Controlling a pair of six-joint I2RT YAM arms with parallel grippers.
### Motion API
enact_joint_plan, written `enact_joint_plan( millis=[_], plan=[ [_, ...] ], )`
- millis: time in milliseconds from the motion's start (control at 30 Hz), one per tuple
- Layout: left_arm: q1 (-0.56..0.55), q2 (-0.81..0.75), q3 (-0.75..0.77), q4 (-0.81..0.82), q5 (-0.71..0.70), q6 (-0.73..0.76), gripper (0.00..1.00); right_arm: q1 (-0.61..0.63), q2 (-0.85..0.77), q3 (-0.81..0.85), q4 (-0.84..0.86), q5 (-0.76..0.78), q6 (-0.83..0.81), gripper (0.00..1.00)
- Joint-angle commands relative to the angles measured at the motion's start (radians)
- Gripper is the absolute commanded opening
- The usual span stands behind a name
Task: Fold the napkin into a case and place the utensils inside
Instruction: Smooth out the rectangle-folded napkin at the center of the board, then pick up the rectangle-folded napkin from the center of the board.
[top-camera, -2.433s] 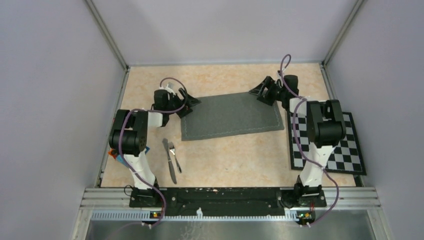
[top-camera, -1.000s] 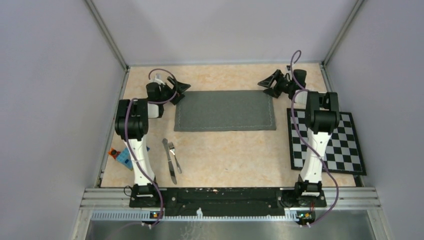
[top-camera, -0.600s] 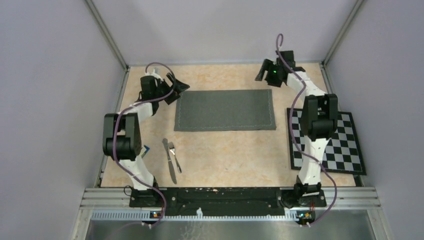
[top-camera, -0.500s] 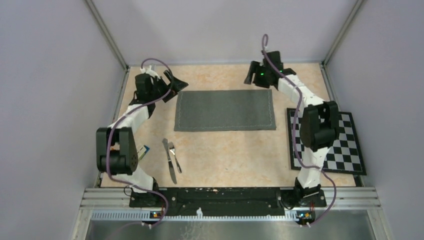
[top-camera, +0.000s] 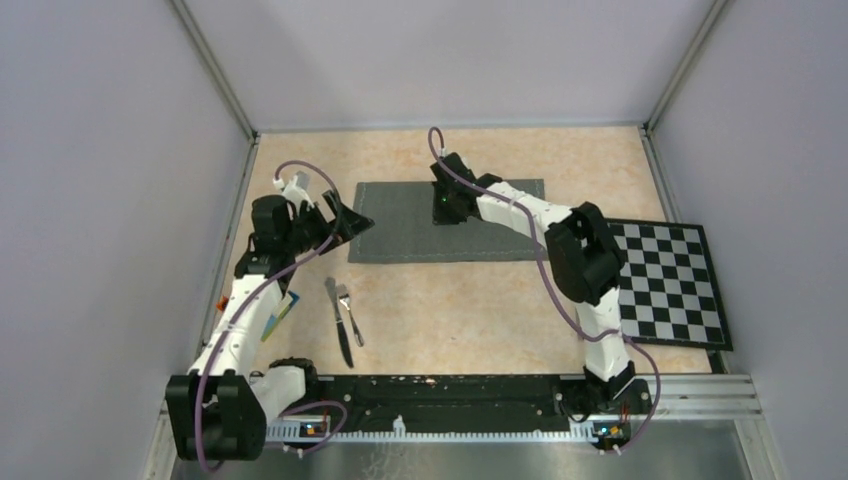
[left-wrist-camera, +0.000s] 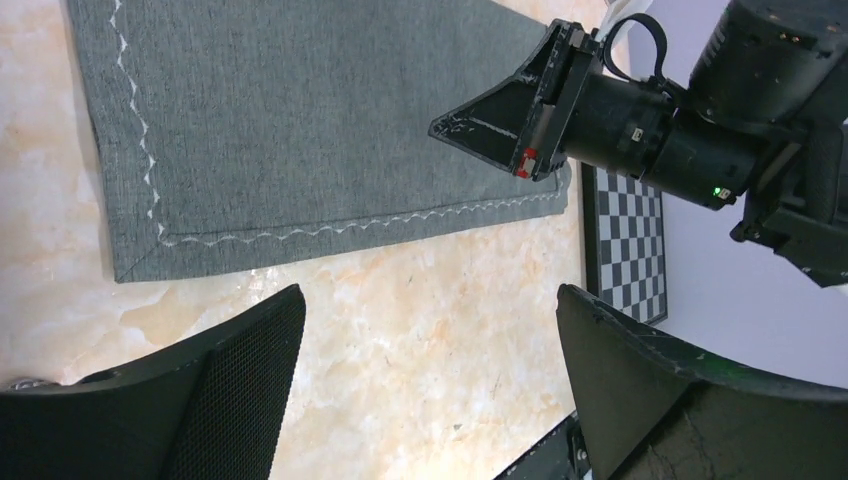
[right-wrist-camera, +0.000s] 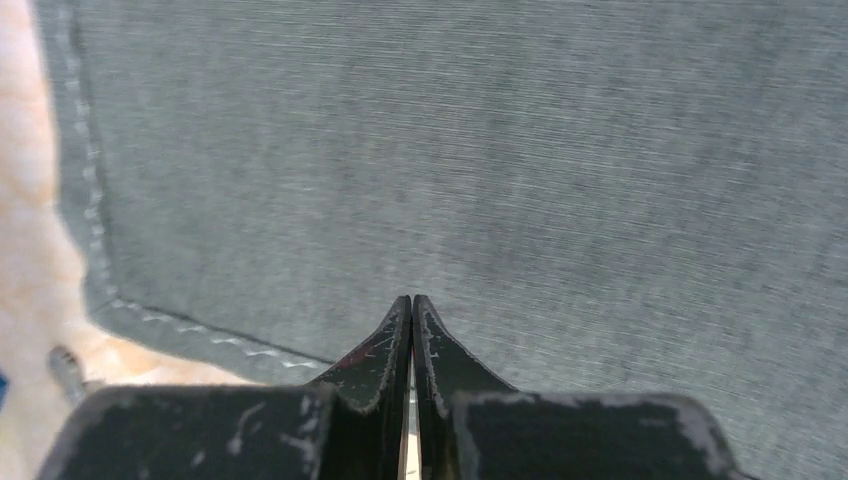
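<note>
Partly hidden behind the left arm, a small blue-and-orange item (top-camera: 280, 312) was unidentifiable. The left gripper (left-wrist-camera: 430, 300) gaped wide, holding nothing. One slim silver metal knife (top-camera: 339, 322) and one shorter silver fork (top-camera: 350, 312) lay near the single folded dark grey napkin (top-camera: 400, 238), which was partly covered by the right gripper (right-wrist-camera: 411, 302), pinched closed and empty. One black-and-white checkered board (top-camera: 680, 290) lay rightmost.

the right claw (right-wrist-camera: 411, 310) has swung in and its jaws have snapped together; the napkin (top-camera: 400, 235), before off to its left, now lies straight beneath it. the left claw (left-wrist-camera: 430, 295) has pulled back, the napkin's near corner now ahead of it.
</note>
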Motion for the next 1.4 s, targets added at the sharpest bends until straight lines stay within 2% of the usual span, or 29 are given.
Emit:
enact_joint_plan(
  millis=[0, 100, 200, 233, 300, 367, 433, 567, 700, 867, 1100, 1367],
  plan=[
    [-0.035, 0.001, -0.015, -0.028, 0.017, 0.057, 0.99, -0.008, -0.033, 0.019, -0.059, 0.145, 0.006, 0.00],
    [-0.081, 0.112, 0.038, -0.028, -0.024, 0.077, 0.98, -0.019, -0.118, -0.096, -0.008, 0.176, -0.033, 0.00],
    [-0.173, 0.233, 0.110, -0.005, -0.098, 0.083, 0.96, -0.097, -0.198, -0.210, 0.052, 0.063, -0.075, 0.03],
    [-0.202, 0.272, 0.136, 0.011, -0.120, 0.085, 0.96, -0.133, -0.225, -0.252, 0.083, 0.012, -0.090, 0.11],
    [-0.247, 0.371, 0.198, 0.019, -0.149, 0.089, 0.95, -0.208, -0.281, -0.319, 0.117, -0.076, -0.138, 0.40],
    [-0.282, 0.465, 0.261, 0.016, -0.168, 0.097, 0.95, -0.280, -0.299, -0.323, 0.084, -0.128, -0.190, 0.58],
    [-0.307, 0.551, 0.323, 0.008, -0.186, 0.105, 0.94, -0.337, -0.288, -0.287, 0.005, -0.139, -0.243, 0.62],
    [-0.328, 0.679, 0.412, 0.011, -0.171, 0.104, 0.93, -0.387, -0.262, -0.204, -0.148, -0.006, -0.372, 0.75],
    [-0.337, 0.730, 0.437, 0.039, -0.149, 0.091, 0.94, -0.406, -0.179, -0.073, -0.286, 0.049, -0.426, 0.76],
    [-0.340, 0.739, 0.430, 0.039, -0.149, 0.103, 0.94, -0.410, -0.114, -0.017, -0.321, 0.070, -0.410, 0.75],
    [-0.340, 0.724, 0.385, 0.054, -0.141, 0.114, 0.94, -0.421, -0.075, -0.029, -0.294, 0.053, -0.410, 0.81],
    [-0.340, 0.723, 0.358, 0.065, -0.131, 0.123, 0.94, -0.448, -0.037, -0.072, -0.249, 0.031, -0.415, 0.82]
  ],
)
